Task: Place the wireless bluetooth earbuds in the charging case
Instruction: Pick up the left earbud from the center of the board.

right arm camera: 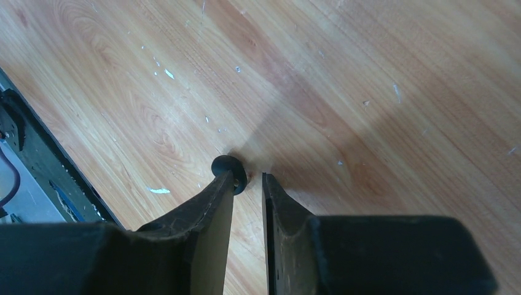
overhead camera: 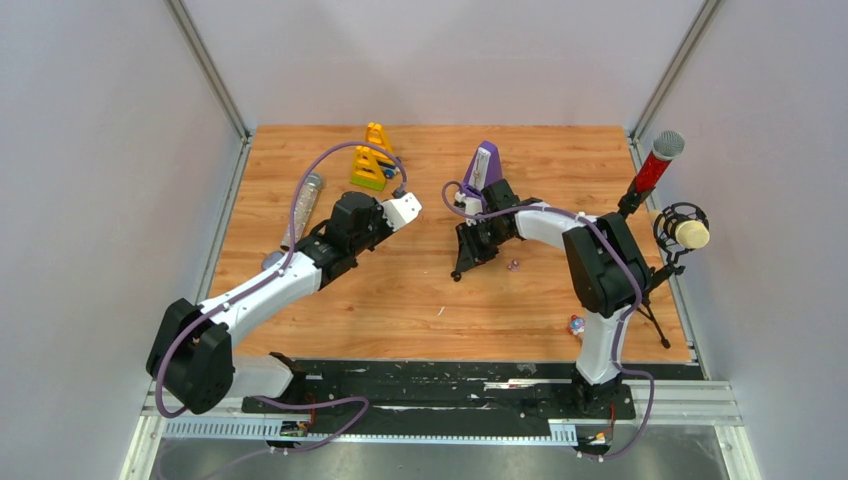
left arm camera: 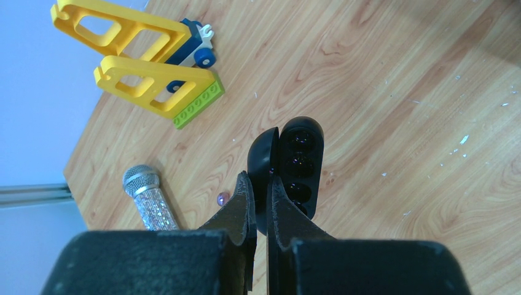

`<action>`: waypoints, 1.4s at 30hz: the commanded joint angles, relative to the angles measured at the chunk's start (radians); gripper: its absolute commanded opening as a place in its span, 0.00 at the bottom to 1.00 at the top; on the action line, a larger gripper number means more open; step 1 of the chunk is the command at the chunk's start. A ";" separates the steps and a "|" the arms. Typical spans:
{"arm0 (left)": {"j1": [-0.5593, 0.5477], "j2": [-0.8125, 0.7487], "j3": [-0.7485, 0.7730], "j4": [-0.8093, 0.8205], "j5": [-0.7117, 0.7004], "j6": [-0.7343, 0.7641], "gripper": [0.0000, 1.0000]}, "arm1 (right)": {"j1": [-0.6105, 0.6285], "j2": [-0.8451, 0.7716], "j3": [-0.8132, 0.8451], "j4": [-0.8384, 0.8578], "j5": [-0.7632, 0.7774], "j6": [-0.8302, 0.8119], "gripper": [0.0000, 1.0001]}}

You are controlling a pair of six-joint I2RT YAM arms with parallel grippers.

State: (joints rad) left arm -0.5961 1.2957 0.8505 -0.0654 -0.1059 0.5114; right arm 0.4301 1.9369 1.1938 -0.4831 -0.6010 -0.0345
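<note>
Pinching the open charging case (left arm camera: 296, 161), long axis straight ahead, the left tool (left arm camera: 261, 187) is clamped on it. The right tool (right arm camera: 247, 179), narrowly parted and empty, has one earbud (right arm camera: 226, 165) touching a fingertip, outside its gap.

The glossy black plastic oval charging case (left arm camera: 299, 161) shines smooth. The wood-grain table (left arm camera: 399, 92) looks smooth and satin, flecked with white chips. Far left, yellow plastic toy frames (left arm camera: 195, 81) are smooth and slightly shiny; the silver microphone (left arm camera: 150, 206) has a glittery barrel and metal-mesh head.
</note>
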 commanded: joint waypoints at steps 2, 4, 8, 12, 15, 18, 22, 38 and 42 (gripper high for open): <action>-0.004 -0.035 -0.002 0.044 0.008 -0.007 0.00 | 0.021 0.072 -0.022 -0.008 0.156 -0.026 0.26; -0.005 -0.036 -0.003 0.044 0.008 -0.007 0.00 | 0.022 0.073 -0.021 -0.009 0.151 -0.028 0.26; -0.004 -0.038 -0.004 0.044 0.008 -0.005 0.00 | 0.029 0.070 -0.022 -0.020 0.102 -0.041 0.28; -0.005 -0.041 -0.005 0.046 0.008 -0.005 0.00 | 0.036 0.058 -0.026 -0.028 0.068 -0.053 0.31; -0.005 -0.042 -0.005 0.045 0.009 -0.005 0.00 | 0.042 0.056 -0.030 -0.031 0.065 -0.060 0.31; -0.005 -0.044 -0.005 0.044 0.009 -0.004 0.00 | 0.049 0.060 -0.029 -0.038 0.056 -0.066 0.29; -0.005 -0.047 -0.008 0.047 0.008 -0.004 0.00 | 0.057 0.061 -0.030 -0.040 0.042 -0.071 0.20; -0.004 -0.052 -0.008 0.049 0.006 -0.004 0.00 | 0.058 0.059 -0.022 -0.061 -0.064 -0.079 0.27; -0.005 -0.053 -0.008 0.049 0.005 -0.003 0.00 | 0.058 0.061 -0.022 -0.063 -0.077 -0.081 0.21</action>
State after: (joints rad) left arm -0.5961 1.2827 0.8429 -0.0624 -0.1062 0.5117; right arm 0.4774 1.9583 1.1957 -0.4999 -0.7013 -0.0811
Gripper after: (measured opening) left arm 0.042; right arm 0.234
